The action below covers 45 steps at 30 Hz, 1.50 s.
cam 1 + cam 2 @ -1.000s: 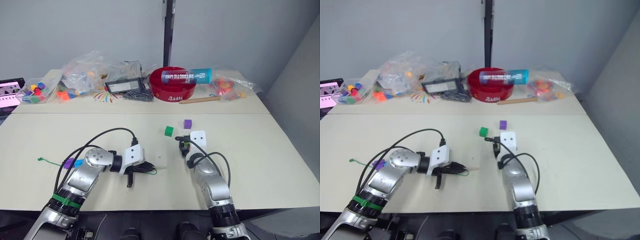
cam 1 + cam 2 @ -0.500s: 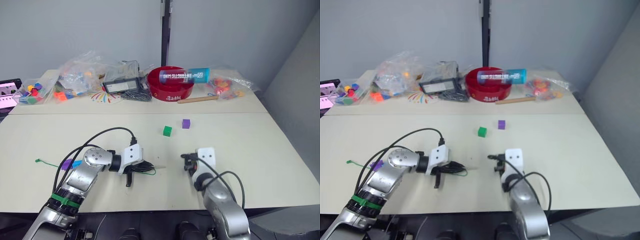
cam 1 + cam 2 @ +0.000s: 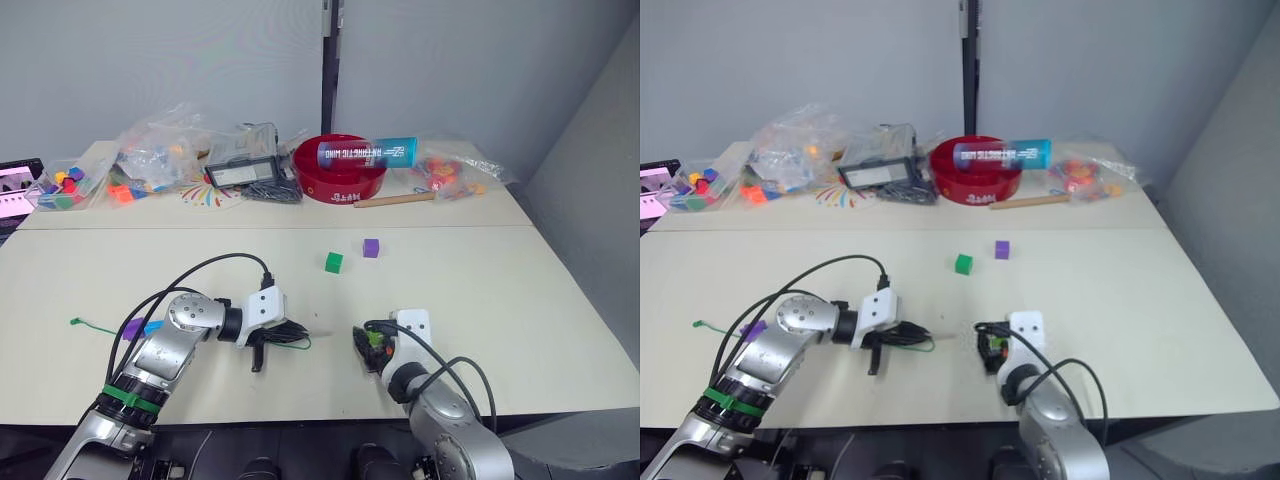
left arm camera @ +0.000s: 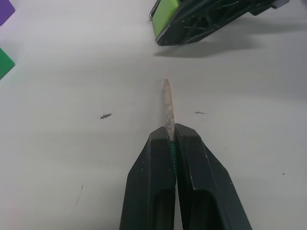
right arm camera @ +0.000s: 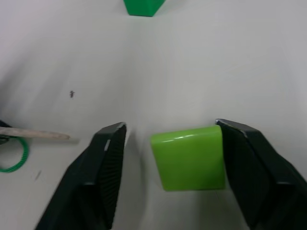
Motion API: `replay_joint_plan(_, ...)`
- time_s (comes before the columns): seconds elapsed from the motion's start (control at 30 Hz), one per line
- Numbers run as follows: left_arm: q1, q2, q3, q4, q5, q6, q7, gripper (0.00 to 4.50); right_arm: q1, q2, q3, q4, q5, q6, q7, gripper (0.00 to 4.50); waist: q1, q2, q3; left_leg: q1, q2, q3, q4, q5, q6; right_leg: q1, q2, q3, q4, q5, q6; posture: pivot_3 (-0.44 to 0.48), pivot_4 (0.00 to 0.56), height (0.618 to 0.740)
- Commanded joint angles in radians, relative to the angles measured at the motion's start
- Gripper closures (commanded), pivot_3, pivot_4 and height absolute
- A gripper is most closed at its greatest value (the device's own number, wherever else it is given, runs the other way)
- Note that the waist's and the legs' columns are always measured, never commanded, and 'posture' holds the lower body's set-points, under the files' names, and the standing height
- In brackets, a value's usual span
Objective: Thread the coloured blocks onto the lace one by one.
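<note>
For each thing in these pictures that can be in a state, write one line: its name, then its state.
Left gripper: shut on the lace, near its tip.
Lace: pale tip sticking out past the fingers, aimed at the light green block.
Right gripper: open, fingers either side of the light green block.
Light green block: between the open fingers, against one of them.
Dark green block: loose on the table.
Purple block: loose on the table.

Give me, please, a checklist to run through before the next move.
Hold on thin green lace by left gripper, pale stiff tip protruding: ok.
Position of light green plastic cube between right gripper fingers: ok.
Closure of right gripper on that cube: not ok, gap beside one finger.
Cube's hole facing the tip: cannot tell.
Clearance of dark green cube and purple cube from the tip: ok.
</note>
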Motion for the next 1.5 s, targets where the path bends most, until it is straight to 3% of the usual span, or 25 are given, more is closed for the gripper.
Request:
replay_joint_plan(0.03, -0.006, 0.003, 0.017, -0.014, -0.007, -0.014, 0.003, 4.5, -0.064, -0.085, -0.067, -0.107, 0.085, 0.043, 0.092, 0.02, 0.002, 0.0, 0.0, 0.0, 0.0, 0.0, 0.0, 0.0, 0.0, 0.0, 0.0, 0.0, 0.0, 0.0, 0.0, 0.0, 0.15, 0.731)
replay_joint_plan(0.23, -0.007, 0.001, 0.019, -0.011, -0.008, -0.015, 0.008, 4.5, -0.173, -0.428, -0.151, -0.164, 0.322, 0.106, 0.452, 0.02, 0.001, 0.0, 0.0, -0.001, 0.0, 0.0, 0.0, 0.0, 0.0, 0.0, 0.0, 0.0, -0.001, 0.0, 0.0, 0.0, 0.15, 0.731)
replay_joint_plan(0.3, -0.006, 0.002, 0.019, -0.01, -0.008, -0.017, 0.008, 4.5, -0.228, -0.576, -0.151, -0.108, 0.39, 0.064, 0.651, 0.02, 0.001, 0.0, 0.001, -0.001, 0.0, 0.0, 0.0, 0.0, 0.0, 0.001, 0.0, 0.0, -0.001, 0.0, 0.0, 0.0, 0.15, 0.731)
replay_joint_plan(0.43, 0.005, 0.004, 0.017, -0.017, -0.008, -0.02, 0.006, 4.5, -0.349, -0.753, -0.061, 0.098, 0.333, -0.102, 0.894, 0.02, 0.001, 0.0, 0.001, 0.0, 0.0, 0.0, 0.0, 0.0, 0.0, 0.002, 0.0, 0.0, -0.002, 0.0, 0.0, 0.0, 0.15, 0.731)
replay_joint_plan(0.5, 0.011, 0.008, 0.02, -0.026, -0.01, -0.016, 0.006, 4.5, -0.427, -0.819, 0.05, 0.277, 0.194, -0.315, 1.032, 0.02, 0.0, 0.0, 0.001, 0.0, 0.0, 0.001, 0.0, 0.0, 0.0, 0.002, 0.0, 0.0, -0.002, 0.0, 0.0, 0.0, 0.15, 0.731)
replay_joint_plan(0.67, 0.028, 0.016, 0.028, -0.049, -0.013, -0.008, 0.012, 4.5, -0.557, -0.814, 0.184, 0.602, 0.04, -0.612, 1.197, 0.02, 0.003, 0.0, 0.001, 0.0, 0.0, 0.002, 0.0, 0.0, 0.0, 0.001, 0.0, 0.0, -0.002, 0.0, 0.001, 0.0, 0.15, 0.731)
replay_joint_plan(0.9, 0.061, 0.028, 0.039, -0.117, -0.027, 0.022, 0.025, 4.5, -0.662, -0.729, 0.223, 0.876, -0.041, -0.775, 1.261, 0.02, 0.003, 0.0, 0.001, 0.0, -0.001, 0.002, 0.0, 0.0, 0.0, 0.0, -0.001, 0.0, -0.002, 0.0, 0.001, 0.0, 0.15, 0.731)
replay_joint_plan(0.93, 0.063, 0.029, 0.04, -0.123, -0.028, 0.026, 0.026, 4.5, -0.667, -0.722, 0.221, 0.895, -0.047, -0.782, 1.263, 0.54, 0.004, 0.0, 0.001, 0.0, -0.001, 0.002, 0.0, 0.0, 0.0, 0.0, -0.001, 0.0, -0.002, 0.0, 0.001, 0.0, 0.15, 0.731)
replay_joint_plan(1.2, 0.051, 0.017, 0.026, -0.178, -0.037, 0.077, 0.028, 4.5, -0.654, -0.677, 0.205, 0.913, -0.061, -0.759, 1.238, 3.18, 0.001, 0.0, 0.001, 0.001, 0.0, 0.002, 0.0, 0.0, 0.0, 0.001, -0.001, 0.0, 0.0, 0.0, 0.0, 0.0, 0.15, 0.731)
replay_joint_plan(1.5, 0.0, -0.034, -0.05, -0.193, 0.013, 0.135, 0.068, 4.5, -0.574, -0.656, 0.221, 0.7, -0.081, -0.566, 1.139, 3.19, -0.003, 0.0, 0.001, 0.001, 0.0, 0.001, 0.0, 0.0, 0.0, 0.001, 0.0, 0.001, 0.0, 0.0, 0.0, 0.0, 0.15, 0.731)
